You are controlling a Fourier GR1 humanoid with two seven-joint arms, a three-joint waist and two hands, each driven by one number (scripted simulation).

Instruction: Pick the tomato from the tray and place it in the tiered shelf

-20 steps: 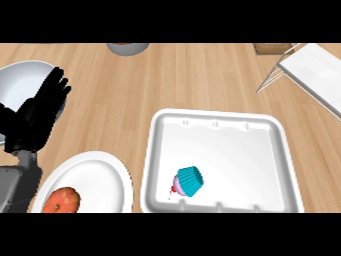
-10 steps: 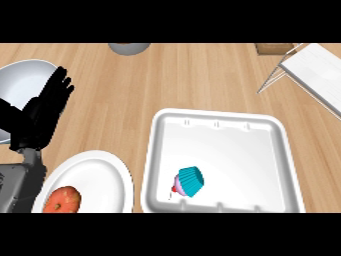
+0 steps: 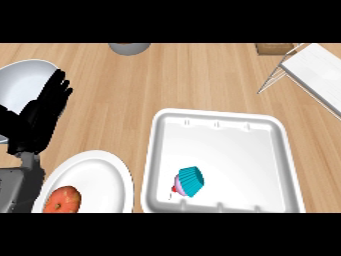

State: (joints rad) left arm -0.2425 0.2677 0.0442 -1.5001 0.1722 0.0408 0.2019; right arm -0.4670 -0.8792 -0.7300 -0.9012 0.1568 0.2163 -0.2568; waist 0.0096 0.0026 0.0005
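Counter: pale wood counter (image 3: 165, 80) ran under everything; a grey round thing (image 3: 129, 47) was cut off at the far edge.
Left hand: my left hand (image 3: 36, 120) stood at the left, fingers straight and held up, closed on nothing; it overlapped the near rim of a white bowl (image 3: 14, 82).
Right hand: out of sight.
Tomato: the tomato (image 3: 62, 200) lay on a white plate (image 3: 99, 175) at the near left, just beside my forearm; it was not in the tray.
Tray: the white tray (image 3: 276, 150) lay right of the plate; a teal cupcake (image 3: 190, 181) sat tilted near its front edge.
Shelf: the white shelf (image 3: 324, 75) stood at the far right, well apart from the tomato.
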